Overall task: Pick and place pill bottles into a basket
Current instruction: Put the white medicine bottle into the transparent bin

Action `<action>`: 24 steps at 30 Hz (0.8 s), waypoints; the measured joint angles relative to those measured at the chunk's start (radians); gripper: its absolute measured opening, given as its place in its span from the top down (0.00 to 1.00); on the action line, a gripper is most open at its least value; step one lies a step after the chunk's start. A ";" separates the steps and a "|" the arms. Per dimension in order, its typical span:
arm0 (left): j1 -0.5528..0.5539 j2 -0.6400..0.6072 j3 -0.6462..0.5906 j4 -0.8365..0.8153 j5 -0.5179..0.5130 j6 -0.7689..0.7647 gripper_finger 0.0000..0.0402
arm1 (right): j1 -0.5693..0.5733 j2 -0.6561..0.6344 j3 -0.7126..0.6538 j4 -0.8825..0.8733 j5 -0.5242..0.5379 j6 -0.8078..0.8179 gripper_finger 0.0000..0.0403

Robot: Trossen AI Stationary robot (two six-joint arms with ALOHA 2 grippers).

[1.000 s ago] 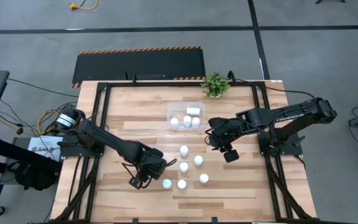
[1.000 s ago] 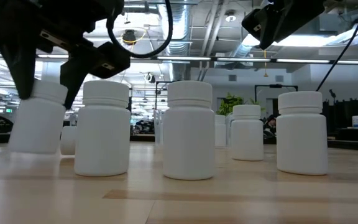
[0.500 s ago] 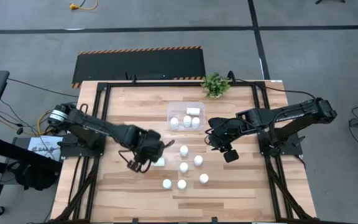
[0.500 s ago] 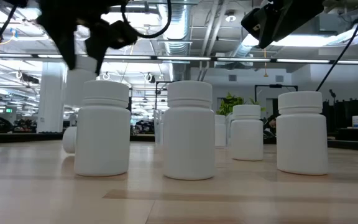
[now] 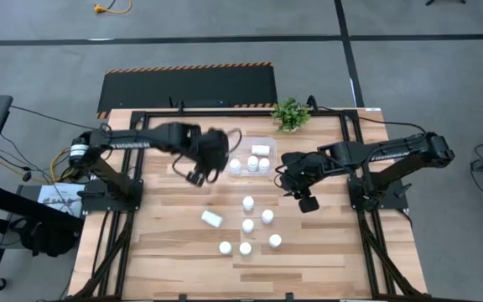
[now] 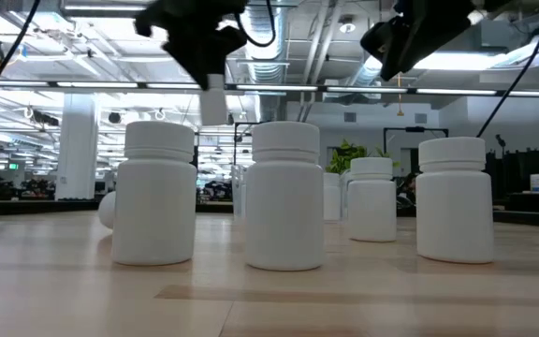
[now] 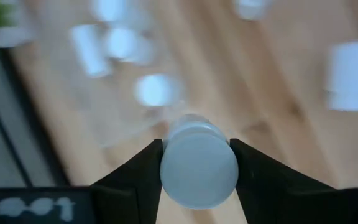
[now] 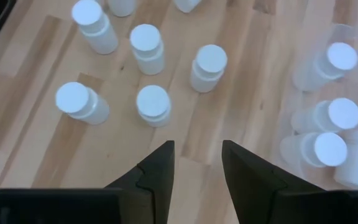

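The left jaws (image 7: 197,163) are clamped on a white pill bottle (image 7: 199,166), one finger on each side of it, carried clear of the worktop (image 5: 174,252) just beside the left edge of the clear basket (image 5: 251,156). This looks like the carry step: the bottle is lifted and nearly over the bin. The next move calls for bringing it a little further over the basket's open top, past the bottles already inside, before the fingers part.

The right jaws (image 8: 197,163) hang empty and partly spread above the worktop, just right of the basket. Loose bottles stand below them.

Four bottles show in the basket, three upright and one lying down. Six more stand on the worktop toward its front, and another one (image 5: 212,219) lies on its side to their left.

The left wrist view is badly smeared, so the basket rim cannot be made out there. From table height the standing bottles hide the basket almost wholly, and the carried bottle (image 6: 214,100) shows only in part under the gripper.
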 joint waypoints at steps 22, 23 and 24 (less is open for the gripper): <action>0.209 0.273 0.207 0.102 0.095 0.144 0.62 | -0.135 0.001 0.000 0.037 -0.003 0.008 0.69; 0.212 0.284 0.221 0.107 0.104 0.145 0.62 | -0.136 0.001 0.000 0.037 -0.003 0.008 0.69; 0.216 0.295 0.236 0.115 0.115 0.146 0.62 | -0.136 0.001 0.000 0.037 -0.003 0.008 0.69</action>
